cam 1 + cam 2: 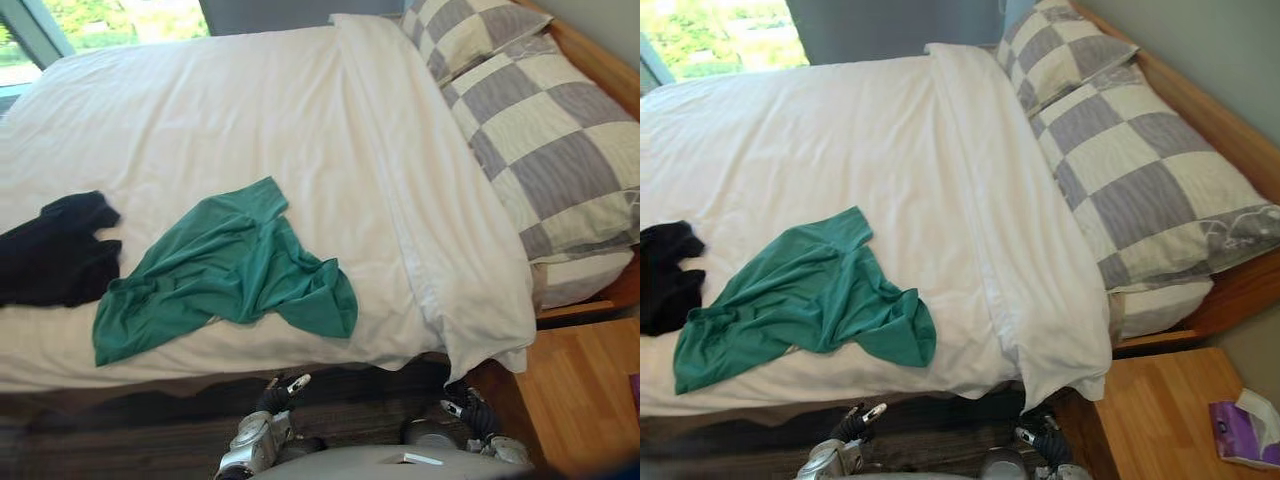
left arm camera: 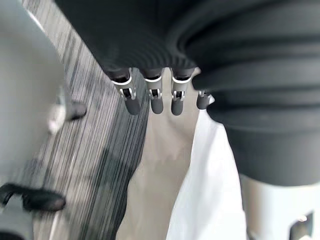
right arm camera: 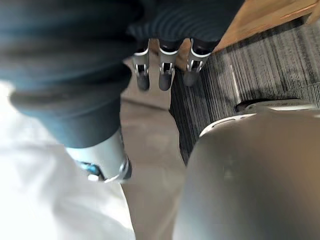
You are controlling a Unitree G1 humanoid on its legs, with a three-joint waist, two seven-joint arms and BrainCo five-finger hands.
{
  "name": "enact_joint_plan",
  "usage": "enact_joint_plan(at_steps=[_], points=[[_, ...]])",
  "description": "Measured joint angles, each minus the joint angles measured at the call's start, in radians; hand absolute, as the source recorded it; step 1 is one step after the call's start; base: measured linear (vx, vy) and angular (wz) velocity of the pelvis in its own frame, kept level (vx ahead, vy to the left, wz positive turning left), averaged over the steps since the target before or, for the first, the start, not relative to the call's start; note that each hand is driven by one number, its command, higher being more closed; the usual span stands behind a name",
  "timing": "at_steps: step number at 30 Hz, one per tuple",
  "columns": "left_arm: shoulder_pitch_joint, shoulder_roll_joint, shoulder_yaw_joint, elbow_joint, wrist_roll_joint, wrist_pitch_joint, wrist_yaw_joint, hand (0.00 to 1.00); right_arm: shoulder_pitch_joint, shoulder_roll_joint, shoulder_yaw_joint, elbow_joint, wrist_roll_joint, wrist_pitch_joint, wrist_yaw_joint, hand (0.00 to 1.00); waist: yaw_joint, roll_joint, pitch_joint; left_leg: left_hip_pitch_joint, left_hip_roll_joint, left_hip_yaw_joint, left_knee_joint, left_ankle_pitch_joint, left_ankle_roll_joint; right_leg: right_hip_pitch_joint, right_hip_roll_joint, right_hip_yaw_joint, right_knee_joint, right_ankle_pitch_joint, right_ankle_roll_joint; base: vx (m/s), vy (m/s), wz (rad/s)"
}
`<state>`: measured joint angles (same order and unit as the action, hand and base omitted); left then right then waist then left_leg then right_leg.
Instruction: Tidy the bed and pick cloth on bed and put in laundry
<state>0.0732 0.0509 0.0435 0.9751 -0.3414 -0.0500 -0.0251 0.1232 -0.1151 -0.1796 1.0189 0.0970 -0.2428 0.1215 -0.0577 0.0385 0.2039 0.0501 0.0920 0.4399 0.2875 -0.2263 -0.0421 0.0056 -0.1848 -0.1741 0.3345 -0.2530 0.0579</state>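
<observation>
A crumpled green shirt [image 1: 225,270] lies on the white duvet [image 1: 200,110] near the bed's front edge. A black garment [image 1: 55,250] lies to its left, at the view's left border. My left hand [image 1: 272,402] hangs low in front of the bed, below the green shirt, apart from it. Its fingers [image 2: 152,97] are straight and hold nothing. My right hand [image 1: 470,408] hangs by the bed's front right corner, under the overhanging duvet. In the right wrist view its fingers [image 3: 162,72] are relaxed and empty above the floor.
Two grey-and-cream checked pillows [image 1: 560,150] lie along the wooden headboard on the right. A wooden nightstand [image 1: 1160,410] stands at the lower right with a purple tissue pack [image 1: 1245,430] on it. Dark striped carpet [image 1: 150,430] runs along the bed's front. A window [image 1: 100,20] is beyond the far side.
</observation>
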Motion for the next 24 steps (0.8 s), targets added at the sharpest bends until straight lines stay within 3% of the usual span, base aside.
enact_joint_plan(at_steps=[3,4,5,9,12,13,14,15,16,17,18,20,23,24], points=[[0.047,0.017,0.025,0.012,-0.033,-0.001,-0.025,0.0,0.003,-0.001,-0.006,0.003,0.028,0.0,0.001,0.0,0.001,-0.004,-0.001,0.001,-0.017,-0.017,0.01,0.007,-0.009,-0.02,-0.03,-0.004,0.061,-0.038,0.002,-0.01,-0.017,0.21],[0.048,0.02,0.052,0.014,-0.064,0.002,-0.039,0.0,0.006,0.008,-0.015,0.01,0.026,-0.001,0.001,0.0,0.002,-0.022,0.007,-0.009,-0.026,-0.03,0.042,0.019,-0.026,-0.014,-0.057,-0.002,0.067,-0.043,0.002,-0.03,-0.052,0.11],[0.05,0.014,0.067,0.019,-0.076,0.005,-0.046,0.0,0.008,0.006,-0.026,0.015,0.015,-0.002,0.001,0.0,0.007,-0.019,0.005,-0.027,-0.019,-0.039,0.08,0.001,-0.013,-0.01,-0.067,0.0,0.066,-0.042,0.001,-0.02,-0.05,0.07],[0.057,-0.002,0.12,0.023,-0.068,-0.006,-0.103,0.0,-0.012,-0.009,-0.048,0.065,-0.026,-0.016,-0.001,0.0,0.01,-0.012,0.002,-0.065,0.09,-0.236,0.165,-0.009,-0.025,-0.015,-0.106,0.07,0.066,-0.029,0.043,-0.02,0.151,-0.34],[0.058,-0.011,0.109,0.051,-0.011,-0.039,-0.128,0.0,-0.007,-0.025,-0.051,0.08,-0.045,-0.051,-0.002,0.0,-0.003,0.029,-0.023,-0.066,0.138,-0.293,0.113,-0.001,-0.043,-0.053,-0.109,0.124,0.051,0.006,0.109,0.02,0.434,-0.48],[0.055,-0.008,0.097,0.064,0.01,-0.045,-0.134,0.0,0.008,-0.012,-0.07,0.09,-0.068,-0.064,-0.002,0.0,-0.007,0.028,-0.027,-0.058,0.131,-0.285,0.11,-0.065,-0.114,-0.048,-0.121,0.136,0.017,0.039,0.146,0.04,0.521,-0.23],[0.044,0.004,0.091,0.068,0.013,-0.047,-0.14,0.0,0.008,-0.005,-0.081,0.1,-0.088,-0.072,-0.002,0.0,-0.006,0.011,-0.033,-0.068,0.106,-0.271,0.134,-0.069,-0.102,-0.042,-0.146,0.146,-0.015,0.091,0.165,-0.03,0.528,-0.34],[0.046,0.017,0.071,0.069,0.023,-0.047,-0.143,0.0,0.013,-0.004,-0.083,0.112,-0.112,-0.088,0.004,0.0,0.002,0.004,-0.037,-0.069,0.1,-0.248,0.13,-0.078,-0.086,-0.048,-0.147,0.142,-0.067,0.193,0.155,-0.08,0.514,-0.6],[0.049,0.035,0.068,0.069,0.04,-0.05,-0.143,0.0,0.01,0.0,-0.068,0.113,-0.134,-0.118,0.014,0.0,0.016,0.008,-0.047,-0.062,0.101,-0.199,0.088,-0.063,-0.059,-0.063,-0.149,0.081,-0.121,0.315,0.093,-0.13,0.567,-0.65],[0.05,0.044,0.062,0.069,0.044,-0.05,-0.142,0.0,0.015,0.0,-0.054,0.113,-0.144,-0.14,0.022,0.0,0.018,0.0,-0.054,-0.051,0.099,-0.176,0.056,-0.051,-0.042,-0.075,-0.153,0.026,-0.119,0.334,0.059,-0.09,0.422,-0.68],[0.051,0.055,0.051,0.069,0.048,-0.051,-0.14,0.0,0.018,-0.006,-0.019,0.111,-0.163,-0.177,0.036,0.0,0.022,-0.01,-0.057,-0.027,0.091,-0.146,-0.001,-0.022,-0.026,-0.089,-0.158,-0.077,-0.083,0.322,0.04,-0.06,0.279,-0.49],[0.046,0.063,0.016,0.069,0.063,-0.049,-0.137,0.0,0.019,-0.012,0.045,0.094,-0.169,-0.215,0.055,0.0,0.014,-0.013,-0.059,-0.008,0.076,-0.126,-0.087,0.025,-0.002,-0.104,-0.113,-0.165,0.046,0.244,0.038,-0.08,0.289,-0.32],[0.02,0.068,-0.039,0.066,0.125,-0.044,-0.117,0.0,0.019,-0.025,0.112,0.08,-0.179,-0.227,0.071,0.0,0.017,-0.027,-0.062,-0.017,0.014,-0.127,-0.126,0.058,0.02,-0.076,-0.01,-0.143,0.117,0.072,0.032,-0.05,0.142,-0.06],[0.012,0.064,-0.05,0.066,0.136,-0.042,-0.112,0.0,0.018,-0.031,0.13,0.079,-0.181,-0.23,0.076,0.0,0.017,-0.037,-0.06,-0.017,-0.01,-0.127,-0.126,0.062,0.026,-0.056,-0.017,-0.141,0.09,0.041,0.018,-0.08,0.035,0.04]])
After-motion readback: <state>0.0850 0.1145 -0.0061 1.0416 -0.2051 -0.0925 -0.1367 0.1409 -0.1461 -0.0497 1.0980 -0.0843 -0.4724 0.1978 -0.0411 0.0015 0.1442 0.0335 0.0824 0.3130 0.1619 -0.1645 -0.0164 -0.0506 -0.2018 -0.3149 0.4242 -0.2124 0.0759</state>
